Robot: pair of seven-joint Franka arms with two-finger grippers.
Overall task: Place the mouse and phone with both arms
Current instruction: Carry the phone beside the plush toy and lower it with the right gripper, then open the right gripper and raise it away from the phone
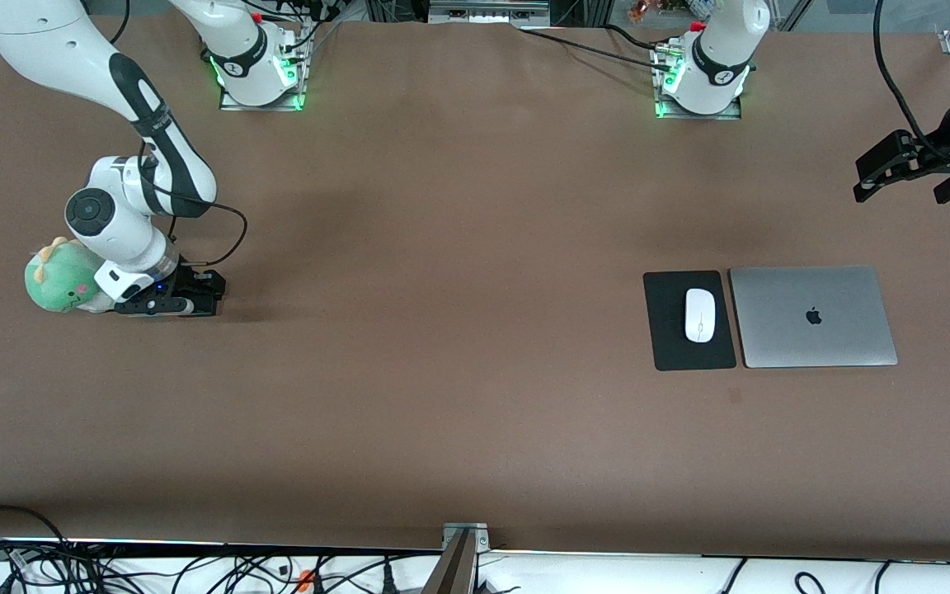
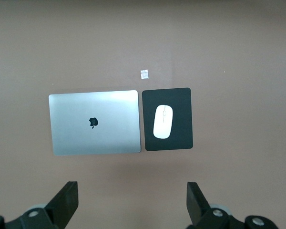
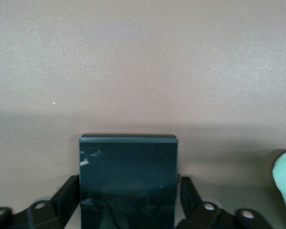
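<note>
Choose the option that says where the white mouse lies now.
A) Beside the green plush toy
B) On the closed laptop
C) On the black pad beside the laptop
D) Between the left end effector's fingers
C: the mouse rests on the black pad, which lies beside the closed laptop.

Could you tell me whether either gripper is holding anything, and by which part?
Nothing is visibly gripped: the phone sits between the right gripper's fingers; the left gripper is open.

The middle of the table (image 1: 458, 330) is left bare. Passage is blocked by the laptop (image 1: 813, 316) and mouse pad (image 1: 673, 346) toward the left arm's end, and by a green plush toy (image 1: 58, 276) toward the right arm's end.
</note>
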